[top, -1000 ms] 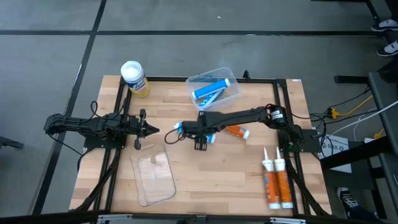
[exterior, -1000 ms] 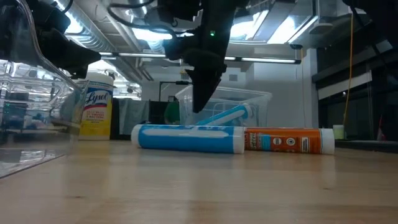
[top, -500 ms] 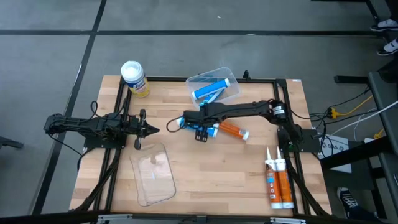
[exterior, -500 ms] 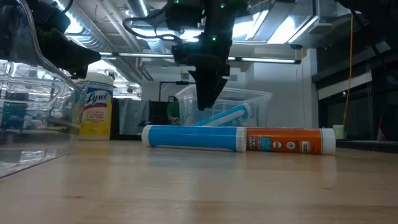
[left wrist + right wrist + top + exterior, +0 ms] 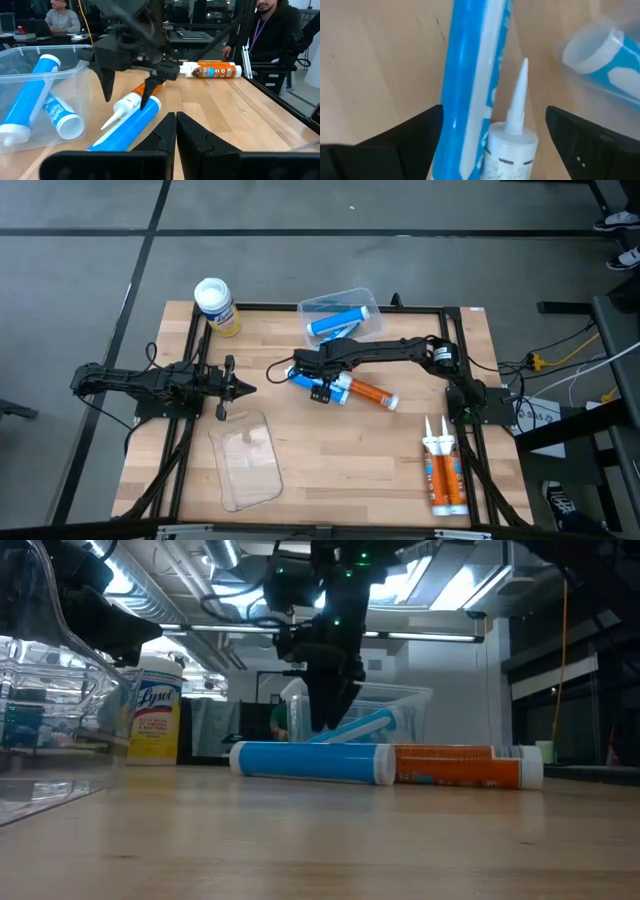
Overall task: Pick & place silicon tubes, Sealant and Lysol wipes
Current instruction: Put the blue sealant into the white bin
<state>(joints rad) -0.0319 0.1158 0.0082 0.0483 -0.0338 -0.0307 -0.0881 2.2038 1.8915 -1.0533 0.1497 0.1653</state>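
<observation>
Lying flat nearest the low camera, the blue tube (image 5: 312, 761), end to end with the orange tube (image 5: 468, 766), which is touching its right end. Now pointing more toward the Lysol wipes (image 5: 216, 306) than a second ago, having slid and turned across the wooden table (image 5: 330, 470) with the orange tube following behind it.

Hovering just above the blue tube, the right gripper (image 5: 318, 379), fingers now spread wide and straddling the tube without pinching it, after standing narrower a moment before. Showing in the right wrist view, both dark fingers (image 5: 410, 132) apart on either side of the blue tube and the orange tube's white nozzle.

Sitting just behind the blue tube, the clear bin (image 5: 342, 318) holding two more blue tubes. Resting well to the left of the blue tube, the left gripper (image 5: 240, 388), fingers pressed together and holding nothing, unchanged.

Standing upright far beyond, at the table's back left corner, the Lysol wipes, unmoved
</observation>
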